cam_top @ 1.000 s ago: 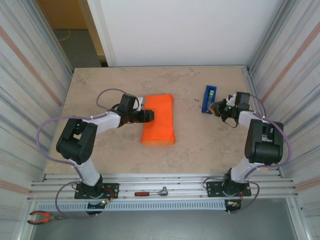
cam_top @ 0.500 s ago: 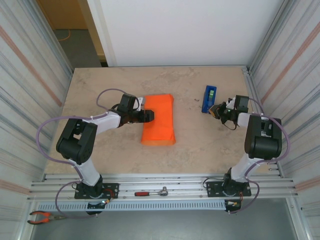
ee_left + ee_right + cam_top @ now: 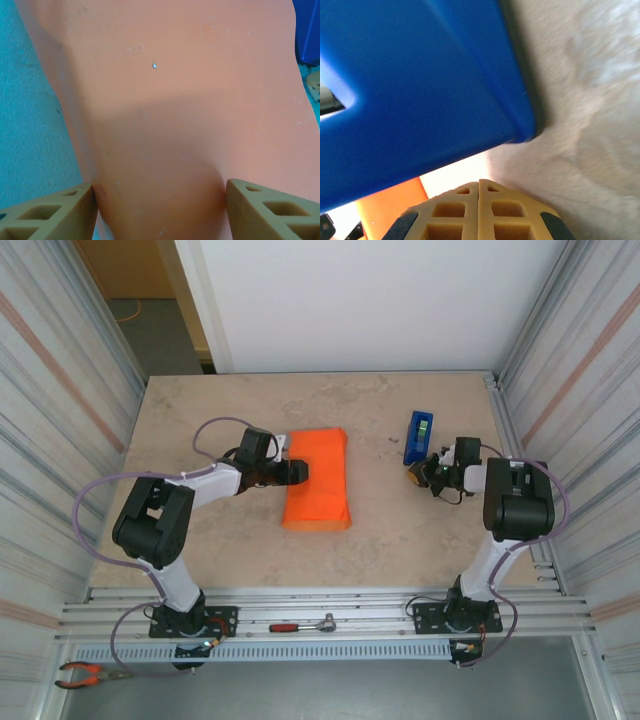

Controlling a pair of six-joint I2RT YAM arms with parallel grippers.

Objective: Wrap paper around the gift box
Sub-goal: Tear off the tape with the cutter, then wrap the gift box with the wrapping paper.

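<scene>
On the surface [image 3: 210, 410] we see the gift box [image 3: 318, 502] lying left of the middle, covered by the orange paper [image 3: 322, 448], so only an orange bundle shows. A blue tape dispenser [image 3: 418, 437] lies well apart from it on the right, with bare surface between the two. Ribbed metal walls [image 3: 60, 440] close in both sides. On the rails at the near edge we see a ratchet wrench [image 3: 308, 623], and pliers [image 3: 85, 673] with orange handles lie at the near left corner.

From above, the left gripper [image 3: 302, 472] reaches over the bundle's left edge and hides a little of it. The right gripper [image 3: 414, 477] sits just beside the near end of the dispenser.

The left wrist view adds detail we lack from above. The left gripper [image 3: 160, 200] has its fingers [image 3: 50, 215] spread apart, and the paper [image 3: 190, 100] fills the gap between them, up against both. Whether they pinch it or merely rest on it, we cannot tell. A corner of the dispenser [image 3: 307, 30] shows at the upper right.

The right wrist view shows the right gripper [image 3: 479, 186] clenched, its two fingers pressed together most likely with a thin strip of tape between them. The dispenser's blue side [image 3: 420, 85] looms just above them, close by, though we cannot tell whether they touch.
</scene>
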